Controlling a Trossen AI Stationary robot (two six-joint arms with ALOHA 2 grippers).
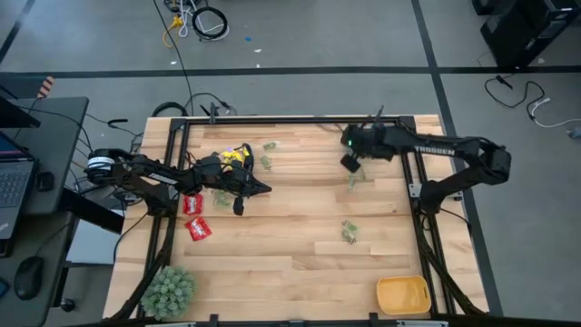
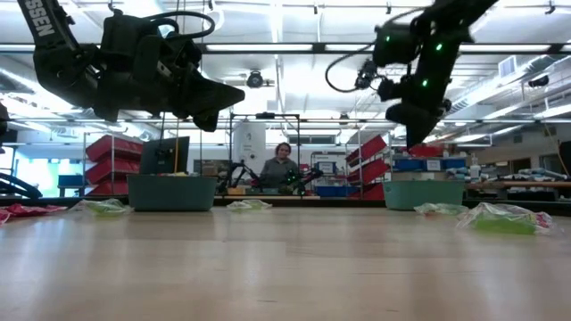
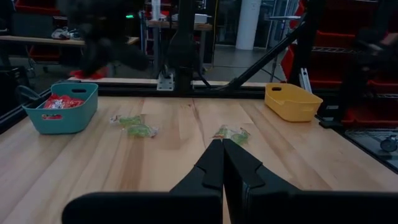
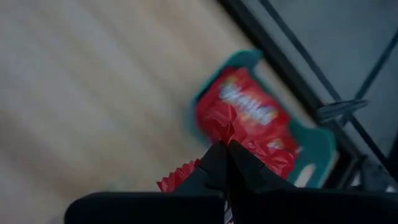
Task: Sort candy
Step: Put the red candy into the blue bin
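The left hand (image 3: 222, 163) hangs over the bench (image 3: 155, 162), fingers pressed together. Green candy (image 3: 231, 133) lies just past its tips, more green candy (image 3: 135, 126) beside a teal bin (image 3: 62, 109) of red candy (image 3: 59, 101). A yellow bin (image 3: 292, 101) sits at the far edge.

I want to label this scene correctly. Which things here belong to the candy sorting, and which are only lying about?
For the job:
- red candy
- yellow candy
- green candy
- teal bin, already holding red candy
- yellow bin

Lying about:
- plant
- laptop
- cables on the floor
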